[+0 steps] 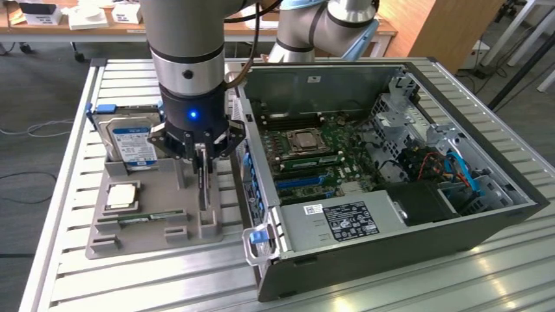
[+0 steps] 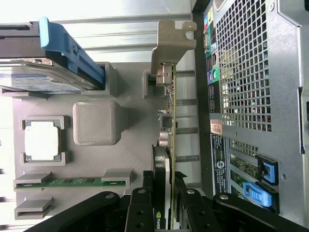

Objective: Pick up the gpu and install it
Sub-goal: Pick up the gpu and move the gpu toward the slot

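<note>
slatted metal surface [image 1: 69, 195] fills most of the exterior view, with desks and a grey floor behind it along the top of the frame. on the exterior view's left half lies a grey plastic tray [image 1: 147, 242] with slots. a silver hard drive [image 1: 130, 140] with a blue label stands at its far end, a square chip [image 1: 121, 195] lies in a pocket nearer the lower left, and a narrow green memory stick [image 1: 143, 219] lies below that. an open computer case [image 1: 390, 240] takes up the exterior view's right half, its green board and wiring exposed.

the gpu [image 1: 202, 188] is held upright just above the tray's right side, just beside the case wall. the robot arm [image 1: 186, 52] comes down from the top of the frame, and the claw [image 1: 201, 156] sits over the card's upper edge. in the wrist view the gpu [image 2: 166, 121] runs away from the camera, its pale metal bracket [image 2: 171, 43] at the far end, next to the case's perforated back [image 2: 241, 72]. the claw [image 2: 163, 193] has one black finger [image 2: 140, 203] on each face of the card, closed against it, so it is gripping the gpu, which is lifted out of its tray slot.
</note>
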You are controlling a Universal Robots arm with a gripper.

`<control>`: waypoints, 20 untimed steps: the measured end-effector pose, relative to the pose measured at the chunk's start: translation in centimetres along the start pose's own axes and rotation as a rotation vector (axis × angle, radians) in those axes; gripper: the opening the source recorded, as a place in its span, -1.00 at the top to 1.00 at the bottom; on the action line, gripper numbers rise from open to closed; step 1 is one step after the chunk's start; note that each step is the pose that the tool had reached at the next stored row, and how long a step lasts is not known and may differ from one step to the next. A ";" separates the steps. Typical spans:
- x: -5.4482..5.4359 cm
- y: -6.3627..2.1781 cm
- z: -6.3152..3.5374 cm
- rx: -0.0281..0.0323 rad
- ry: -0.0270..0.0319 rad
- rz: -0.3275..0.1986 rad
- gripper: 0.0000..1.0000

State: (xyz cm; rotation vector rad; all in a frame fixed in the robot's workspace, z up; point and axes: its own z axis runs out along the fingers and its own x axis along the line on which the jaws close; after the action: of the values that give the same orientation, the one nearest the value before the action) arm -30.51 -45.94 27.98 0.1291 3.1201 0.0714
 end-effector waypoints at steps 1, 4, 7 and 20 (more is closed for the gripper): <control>0.0 0.00 0.00 0.0001 0.0000 0.000 0.46; 0.0 0.01 -0.21 0.0003 0.0001 0.002 0.46; 0.0 0.03 -0.64 0.0002 0.0002 0.002 0.46; -0.1 0.16 -3.49 0.0000 0.0003 0.002 0.46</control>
State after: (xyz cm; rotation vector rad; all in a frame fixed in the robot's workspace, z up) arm -30.50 -45.94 31.47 0.1322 3.1204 0.0714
